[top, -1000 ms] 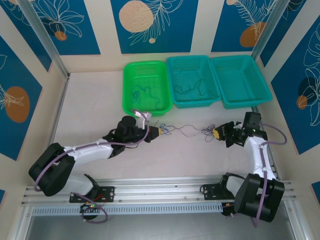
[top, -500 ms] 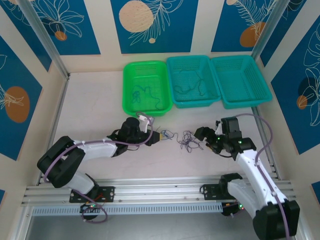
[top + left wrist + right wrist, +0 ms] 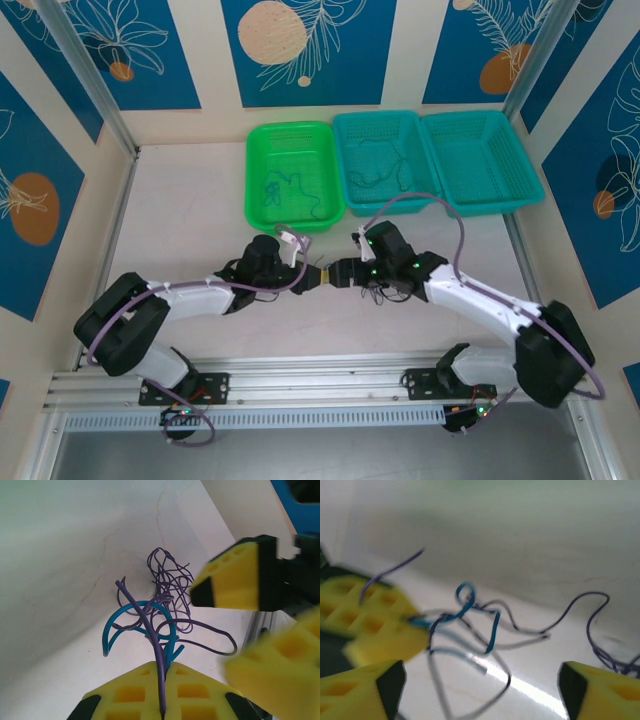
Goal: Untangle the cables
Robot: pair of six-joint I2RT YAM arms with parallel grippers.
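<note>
A small knot of thin cables [image 3: 167, 587], purple and teal, lies on the white table. My left gripper [image 3: 164, 667] is shut on a purple strand [image 3: 157, 645] and a teal strand [image 3: 167, 630] that run up into the knot. From above, the left gripper [image 3: 316, 276] and my right gripper [image 3: 340, 272] almost meet nose to nose. The right gripper [image 3: 480, 695] is open, its fingers [image 3: 362, 690] wide apart. The teal loop [image 3: 492, 625] and dark strands lie ahead of them, untouched. A few strands [image 3: 372, 293] peek out beneath the right arm.
Three baskets stand in a row at the back: a green basket [image 3: 255, 170] and a middle teal basket [image 3: 345, 160] each hold loose wires, and a right teal basket [image 3: 530, 175] stands beside them. The right arm's lilac cable [image 3: 420, 200] arcs over the table.
The right arm has swung from the right side across to the left gripper and now stands open. The cable once stretched between the grippers has gone slack and bunched up.
</note>
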